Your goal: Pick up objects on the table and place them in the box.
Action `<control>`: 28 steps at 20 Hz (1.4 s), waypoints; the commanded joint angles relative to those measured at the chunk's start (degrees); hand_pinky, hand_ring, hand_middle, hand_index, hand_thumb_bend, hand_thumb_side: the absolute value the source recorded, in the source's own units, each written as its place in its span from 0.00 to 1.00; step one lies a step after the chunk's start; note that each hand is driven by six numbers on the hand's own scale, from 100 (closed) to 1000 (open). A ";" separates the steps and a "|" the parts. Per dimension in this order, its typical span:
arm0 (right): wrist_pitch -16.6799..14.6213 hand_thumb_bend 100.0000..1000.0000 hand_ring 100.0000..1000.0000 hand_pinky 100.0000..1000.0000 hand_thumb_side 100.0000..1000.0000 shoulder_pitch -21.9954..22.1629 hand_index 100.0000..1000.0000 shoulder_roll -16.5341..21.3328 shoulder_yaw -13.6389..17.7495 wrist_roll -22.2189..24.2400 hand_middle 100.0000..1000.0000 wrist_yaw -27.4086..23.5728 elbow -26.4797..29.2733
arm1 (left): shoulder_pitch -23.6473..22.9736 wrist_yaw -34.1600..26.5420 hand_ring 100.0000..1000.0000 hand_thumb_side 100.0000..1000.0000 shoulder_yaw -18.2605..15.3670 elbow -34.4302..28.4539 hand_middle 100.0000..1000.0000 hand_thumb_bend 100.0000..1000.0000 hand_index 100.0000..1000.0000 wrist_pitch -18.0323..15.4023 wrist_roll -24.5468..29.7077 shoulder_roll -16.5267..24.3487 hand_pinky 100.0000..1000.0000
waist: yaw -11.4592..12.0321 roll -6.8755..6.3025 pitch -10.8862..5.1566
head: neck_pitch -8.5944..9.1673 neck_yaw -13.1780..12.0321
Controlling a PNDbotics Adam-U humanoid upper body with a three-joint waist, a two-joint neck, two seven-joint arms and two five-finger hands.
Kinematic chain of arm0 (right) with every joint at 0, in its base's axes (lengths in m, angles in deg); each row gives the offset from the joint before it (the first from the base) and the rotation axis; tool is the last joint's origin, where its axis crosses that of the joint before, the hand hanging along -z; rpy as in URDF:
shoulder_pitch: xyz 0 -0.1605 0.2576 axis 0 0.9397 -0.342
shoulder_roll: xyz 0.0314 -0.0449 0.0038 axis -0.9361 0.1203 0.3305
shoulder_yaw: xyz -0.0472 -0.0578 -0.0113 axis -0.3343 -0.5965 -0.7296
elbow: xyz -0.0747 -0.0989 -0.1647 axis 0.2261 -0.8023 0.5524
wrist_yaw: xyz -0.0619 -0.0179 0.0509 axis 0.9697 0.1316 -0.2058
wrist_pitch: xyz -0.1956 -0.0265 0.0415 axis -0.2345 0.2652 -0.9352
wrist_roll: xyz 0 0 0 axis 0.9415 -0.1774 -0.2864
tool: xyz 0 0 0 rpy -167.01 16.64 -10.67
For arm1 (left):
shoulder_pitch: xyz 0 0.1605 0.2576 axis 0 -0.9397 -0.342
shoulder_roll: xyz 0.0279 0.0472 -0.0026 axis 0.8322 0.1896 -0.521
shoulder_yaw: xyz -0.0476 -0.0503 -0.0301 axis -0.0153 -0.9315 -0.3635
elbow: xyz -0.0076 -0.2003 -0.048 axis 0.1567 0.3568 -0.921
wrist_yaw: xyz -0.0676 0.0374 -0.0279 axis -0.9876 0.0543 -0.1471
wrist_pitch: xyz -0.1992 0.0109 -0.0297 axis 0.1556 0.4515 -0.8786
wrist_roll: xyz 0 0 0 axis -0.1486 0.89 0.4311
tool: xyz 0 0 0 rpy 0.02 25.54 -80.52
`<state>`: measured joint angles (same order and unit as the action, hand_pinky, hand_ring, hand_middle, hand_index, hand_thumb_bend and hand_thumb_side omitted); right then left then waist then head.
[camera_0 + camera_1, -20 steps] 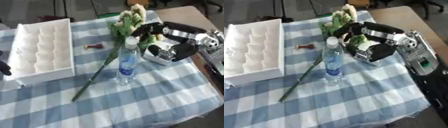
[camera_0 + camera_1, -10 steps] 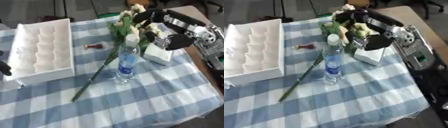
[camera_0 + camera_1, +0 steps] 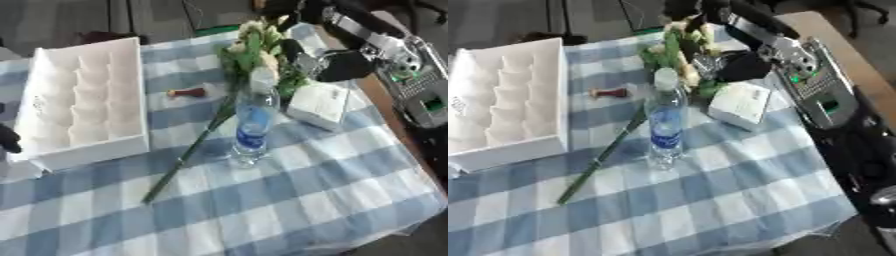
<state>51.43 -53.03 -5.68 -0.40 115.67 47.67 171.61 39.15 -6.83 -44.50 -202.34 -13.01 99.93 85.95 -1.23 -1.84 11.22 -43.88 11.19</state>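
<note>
A white box [image 3: 83,105] is lying at about nine o'clock on the table [image 3: 289,200], which is wearing a blue-and-white checked cloth. The box is showing rows of moulded white pockets, and no loose object can be made out in any of them. A clear water bottle [image 3: 254,120] with a white cap and blue label is standing upright near the middle of the cloth. A long-stemmed flower bunch [image 3: 249,55] is lying diagonally, its pale blooms and green leaves pointing toward twelve o'clock and its green stem running past the bottle's left side down toward seven o'clock. A small red-brown object [image 3: 187,92] is resting on the cloth between the box and the stem, apart from both. A small white carton [image 3: 739,104] is lying at about two o'clock from the bottle, close beside the flower leaves.

The right hand [image 3: 343,65] is hanging at about one o'clock, above the far edge of the carton and just beside the blooms; I cannot tell whether its fingers are spread or curled, nor whether it is touching anything. A dark bit of the left hand [image 3: 8,140] is showing at the nine o'clock edge beside the box, its fingers not readable.
</note>
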 commanded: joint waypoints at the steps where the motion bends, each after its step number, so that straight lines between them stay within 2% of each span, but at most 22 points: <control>1: -1.05 0.00 0.86 0.74 0.51 -1.47 0.96 0.76 -0.83 0.66 0.85 0.77 -0.28 | 0.49 -0.43 0.50 0.77 0.09 -1.22 0.66 0.06 0.67 -0.02 0.24 0.40 0.40 | 0.22 0.08 -0.66 | -0.24 0.22; 9: -2.79 0.00 0.86 0.74 0.54 -1.61 0.96 0.52 -2.49 2.29 0.85 1.01 -0.63 | 0.58 -0.46 0.50 0.77 0.10 -1.22 0.66 0.06 0.67 0.20 0.30 0.41 0.40 | 0.52 0.34 -0.64 | -0.24 0.11; 10: -2.90 0.00 0.87 0.75 0.58 -1.60 0.96 0.52 -2.68 2.43 0.85 1.07 -0.63 | 0.60 -0.47 0.50 0.77 0.12 -1.22 0.66 0.06 0.67 0.21 0.31 0.41 0.40 | 0.57 0.37 -0.64 | -0.24 0.12; 19: -5.71 0.00 0.87 0.76 0.64 -1.40 0.96 -0.09 -5.72 5.50 0.86 3.24 -0.98 | 0.68 -0.45 0.50 0.78 0.25 -1.22 0.66 0.06 0.67 0.39 0.46 0.38 0.40 | 0.68 0.43 -0.59 | -0.24 0.08; 28: -6.60 0.00 0.87 0.77 0.68 -2.09 0.96 -1.15 -7.68 7.08 0.86 4.69 -1.33 | 0.79 -0.47 0.50 0.78 0.34 -1.22 0.67 0.06 0.67 0.35 0.53 0.25 0.39 | 0.80 0.27 -0.45 | -0.24 0.36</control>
<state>44.96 -54.03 -7.22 -8.23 122.48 51.76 170.08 39.22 -7.14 -44.25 -202.34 -12.68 100.36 85.94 -0.49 -1.64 11.40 -43.88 11.29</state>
